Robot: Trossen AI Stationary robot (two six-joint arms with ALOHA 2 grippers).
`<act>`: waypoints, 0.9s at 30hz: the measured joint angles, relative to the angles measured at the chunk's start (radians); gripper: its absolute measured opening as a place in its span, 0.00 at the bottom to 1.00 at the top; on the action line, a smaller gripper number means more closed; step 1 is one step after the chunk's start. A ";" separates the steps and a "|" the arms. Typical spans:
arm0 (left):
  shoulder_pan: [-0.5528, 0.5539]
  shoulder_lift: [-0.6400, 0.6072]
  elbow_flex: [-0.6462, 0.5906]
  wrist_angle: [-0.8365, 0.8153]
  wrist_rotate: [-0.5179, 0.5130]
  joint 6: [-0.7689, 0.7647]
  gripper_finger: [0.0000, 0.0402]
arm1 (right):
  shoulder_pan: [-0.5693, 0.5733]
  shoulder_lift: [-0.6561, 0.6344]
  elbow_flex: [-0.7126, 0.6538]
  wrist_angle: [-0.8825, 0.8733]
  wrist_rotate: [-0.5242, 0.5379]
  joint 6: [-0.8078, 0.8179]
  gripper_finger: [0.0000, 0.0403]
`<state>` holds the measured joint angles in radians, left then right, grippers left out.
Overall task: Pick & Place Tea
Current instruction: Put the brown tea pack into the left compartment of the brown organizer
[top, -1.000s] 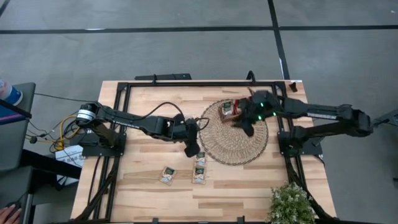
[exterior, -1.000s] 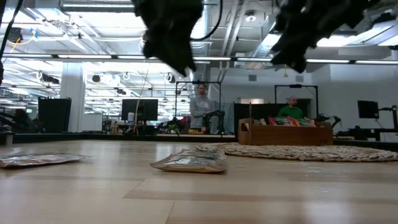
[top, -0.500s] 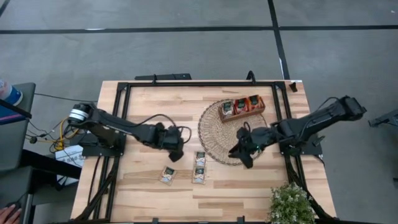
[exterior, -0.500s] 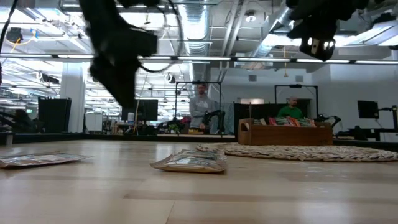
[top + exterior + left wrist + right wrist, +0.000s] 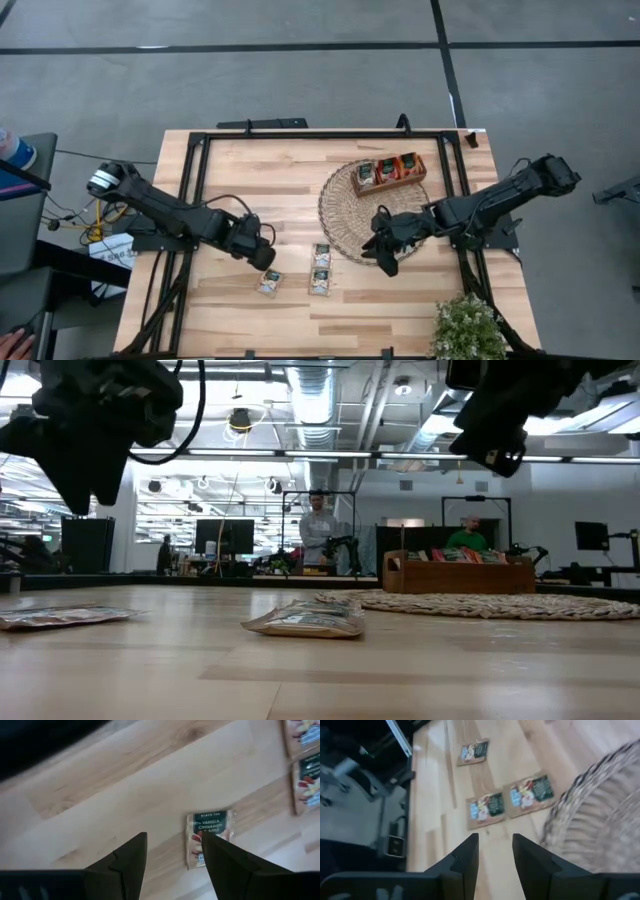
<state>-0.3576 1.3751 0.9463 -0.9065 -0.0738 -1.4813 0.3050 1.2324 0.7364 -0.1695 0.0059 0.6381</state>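
The left gripper (image 5: 172, 862) hangs above the table (image 5: 260, 190) with its fingers (image 5: 127, 862) parted and nothing between them; a lone tea sachet (image 5: 209, 837) with a dark green label lies flat on the wood just below and ahead of the tips. From above, that gripper (image 5: 262, 256) sits just up from this sachet (image 5: 269, 281), near the front left of the table, not touching it.

The right gripper (image 5: 495, 857) also floats clear of the table, its fingers (image 5: 465, 860) a narrow gap apart and empty. Past them lie two more sachets side by side, one (image 5: 486, 809) nearer and one (image 5: 532, 791) just beside the woven edge of the round wicker mat (image 5: 600, 810). In the overhead view this gripper (image 5: 382, 254) is over the mat's front rim (image 5: 340, 215), with the pair of sachets (image 5: 321, 254), (image 5: 320, 281) just off the mat toward the middle of the table.

At the far side of the mat stands a wooden tray (image 5: 389, 185) with red and green packets standing in it (image 5: 386, 168).

Both arms reach in from their bases at either side, inside a black frame (image 5: 300, 135) that borders the table. A potted plant (image 5: 468, 328) stands at the front right corner. Across the room, beyond the table, two people (image 5: 318, 530), (image 5: 467, 535) are among desks and monitors.
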 joint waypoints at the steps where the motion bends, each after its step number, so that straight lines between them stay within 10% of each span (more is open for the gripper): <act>1: -0.004 0.007 0.000 0.002 -0.001 -0.010 0.45 | -0.002 -0.001 0.000 -0.004 0.006 -0.033 0.27; 13: -0.051 0.031 0.000 0.082 -0.042 -0.158 0.45 | -0.134 -0.333 -0.051 -0.224 0.100 -0.302 0.27; 27: -0.051 0.110 0.000 0.190 0.067 -0.411 0.45 | -0.155 -0.910 -0.404 -0.084 0.133 -0.211 0.27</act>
<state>-0.4084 1.4851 0.9463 -0.7168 -0.0067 -1.8920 0.1502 0.3224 0.3322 -0.2535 0.1389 0.4267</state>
